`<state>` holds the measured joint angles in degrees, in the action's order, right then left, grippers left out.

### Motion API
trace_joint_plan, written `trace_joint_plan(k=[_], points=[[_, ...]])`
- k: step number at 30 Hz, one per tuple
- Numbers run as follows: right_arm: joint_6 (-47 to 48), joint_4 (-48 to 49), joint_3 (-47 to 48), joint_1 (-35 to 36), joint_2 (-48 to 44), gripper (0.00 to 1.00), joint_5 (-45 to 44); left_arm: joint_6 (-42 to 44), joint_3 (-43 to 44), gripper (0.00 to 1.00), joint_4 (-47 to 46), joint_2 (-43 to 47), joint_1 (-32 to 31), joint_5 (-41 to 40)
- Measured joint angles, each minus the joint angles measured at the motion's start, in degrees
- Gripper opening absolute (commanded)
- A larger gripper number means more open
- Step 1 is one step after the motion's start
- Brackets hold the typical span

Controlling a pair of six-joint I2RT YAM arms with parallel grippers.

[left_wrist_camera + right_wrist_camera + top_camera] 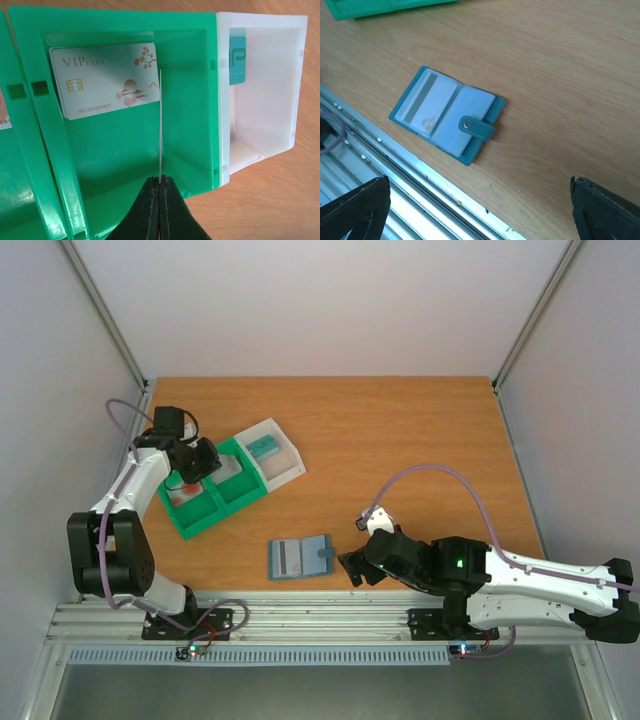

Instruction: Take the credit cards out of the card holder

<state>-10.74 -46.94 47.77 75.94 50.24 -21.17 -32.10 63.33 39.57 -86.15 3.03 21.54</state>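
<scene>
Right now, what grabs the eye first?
The bright green tray at the table's left, where the shut left tool pinches a card edge-on beside a VIP card lying inside. Then the open wallet at the near edge, a striped card in its left pocket, the right tool wide open beside it.

table (420, 430): orange-brown wood, flat | far left: green-and-clear tray (228, 510), set at an angle, clear end toward the middle of the table | near edge, centre: card holder (300, 558), lying flat and open, strap tab across its right half, slightly tilted, well apart from the tray
</scene>
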Motion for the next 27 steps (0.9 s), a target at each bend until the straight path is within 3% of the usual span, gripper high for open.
trace_joint_plan(k=[27], points=[[-0.15,-0.26,1.64,0.00,1.51,0.98,-1.53,0.22,2.80,0.01,-2.40,-7.65,0.00,-2.38]])
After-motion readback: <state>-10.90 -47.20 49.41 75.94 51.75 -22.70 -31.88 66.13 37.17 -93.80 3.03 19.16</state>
